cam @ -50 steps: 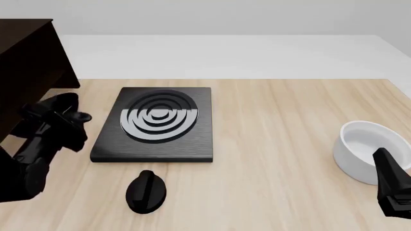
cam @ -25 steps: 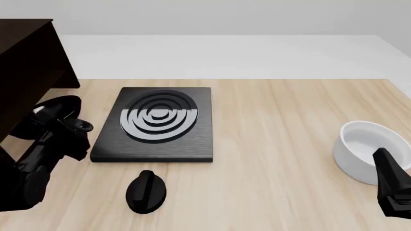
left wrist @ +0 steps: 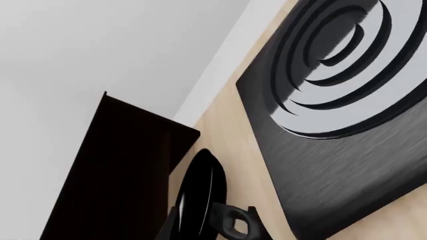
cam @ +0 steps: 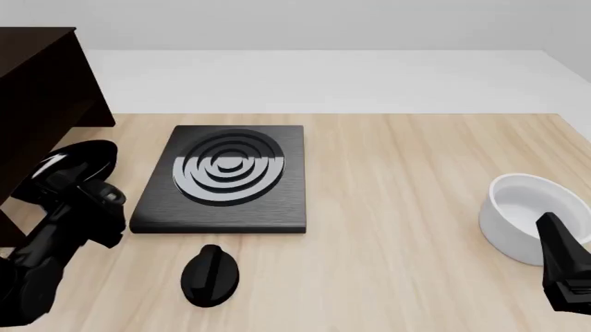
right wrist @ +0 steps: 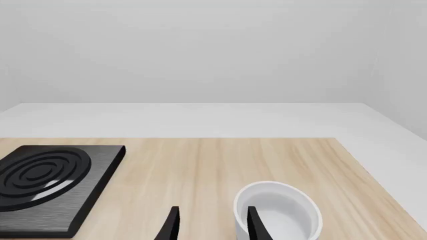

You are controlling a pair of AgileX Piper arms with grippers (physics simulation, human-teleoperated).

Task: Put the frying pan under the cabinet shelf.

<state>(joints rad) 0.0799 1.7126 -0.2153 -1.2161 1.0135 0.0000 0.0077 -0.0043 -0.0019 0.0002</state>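
Observation:
The frying pan (cam: 74, 166) is black and glossy, tilted on edge, just right of the dark brown cabinet (cam: 41, 97) at the far left. My left gripper (cam: 99, 200) is open around its handle and does not hold it. In the left wrist view the pan (left wrist: 200, 192) shows edge-on, with the hole at the handle end (left wrist: 235, 226), next to the cabinet (left wrist: 113, 170). The cabinet shelf board cannot be told apart from the rest. My right gripper (cam: 563, 270) is open and empty at the near right; it also shows in the right wrist view (right wrist: 212, 227).
A square black hotplate (cam: 226, 176) with silver rings lies left of centre. A black knob-like object (cam: 210, 274) lies in front of it. A white round bowl (cam: 526, 214) stands at the right, just beyond my right gripper.
My left gripper has drawn the pan a little nearer and lower in the front view, and the pan's face shows more. The right arm has not moved.

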